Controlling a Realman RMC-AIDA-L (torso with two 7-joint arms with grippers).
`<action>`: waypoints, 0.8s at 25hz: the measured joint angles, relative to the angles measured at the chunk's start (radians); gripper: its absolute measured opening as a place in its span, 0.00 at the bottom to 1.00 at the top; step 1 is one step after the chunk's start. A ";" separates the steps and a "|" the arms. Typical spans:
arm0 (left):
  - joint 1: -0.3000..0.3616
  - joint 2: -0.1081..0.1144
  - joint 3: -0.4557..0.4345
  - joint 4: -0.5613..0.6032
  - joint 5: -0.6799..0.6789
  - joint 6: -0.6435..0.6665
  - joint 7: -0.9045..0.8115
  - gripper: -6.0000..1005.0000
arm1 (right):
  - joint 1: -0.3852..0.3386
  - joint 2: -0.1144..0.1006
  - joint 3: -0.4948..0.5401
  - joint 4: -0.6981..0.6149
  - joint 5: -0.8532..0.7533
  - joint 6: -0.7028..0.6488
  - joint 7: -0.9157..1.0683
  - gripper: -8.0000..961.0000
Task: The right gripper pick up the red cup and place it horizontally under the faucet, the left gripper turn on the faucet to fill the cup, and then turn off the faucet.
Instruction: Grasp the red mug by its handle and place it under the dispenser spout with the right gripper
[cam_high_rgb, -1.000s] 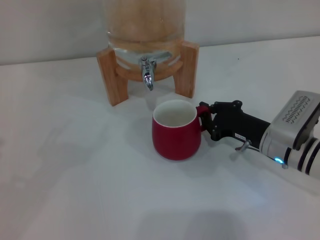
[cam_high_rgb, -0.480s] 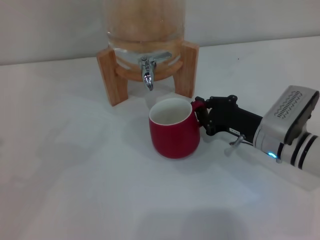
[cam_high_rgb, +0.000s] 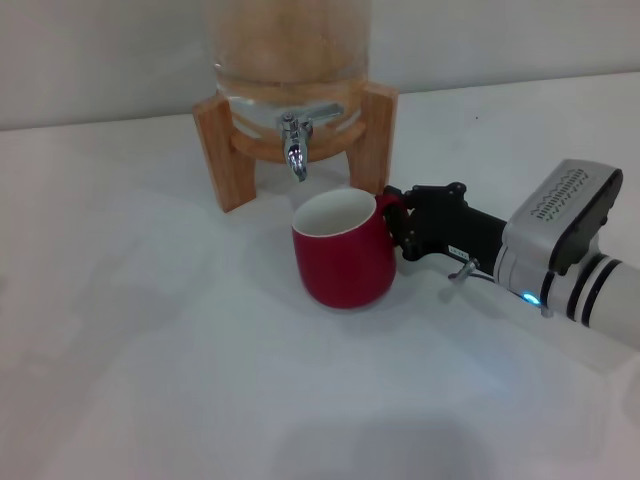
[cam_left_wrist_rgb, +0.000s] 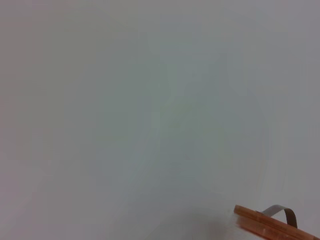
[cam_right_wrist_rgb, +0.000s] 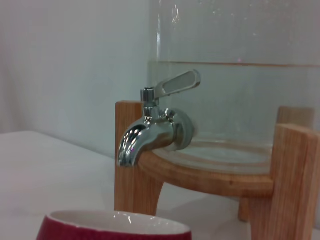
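The red cup stands upright on the white table, just in front of and slightly right of the faucet. My right gripper is shut on the cup's red loop handle from the right side. The chrome faucet sits on a glass jar in a wooden stand; its lever points to the right. In the right wrist view the faucet is close, with the cup's rim below it. The left gripper is out of view; the left wrist view shows only a brown bar with a grey loop and a pale surface.
The glass jar on its wooden stand stands at the back of the white table. A pale wall runs behind it.
My right gripper has moved the cup leftward and toward the faucet, closer to the stand. The faucet lever has not moved.
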 joint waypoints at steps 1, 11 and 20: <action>0.000 0.000 0.000 0.000 0.000 0.000 0.000 0.87 | 0.002 0.000 0.006 0.002 -0.001 -0.001 0.000 0.11; 0.002 -0.001 0.000 0.000 -0.001 -0.006 -0.002 0.87 | -0.006 0.000 0.040 0.011 -0.003 0.011 -0.004 0.11; 0.000 -0.003 0.000 0.000 -0.001 -0.006 -0.002 0.87 | 0.013 0.000 0.046 0.036 -0.003 -0.006 -0.035 0.11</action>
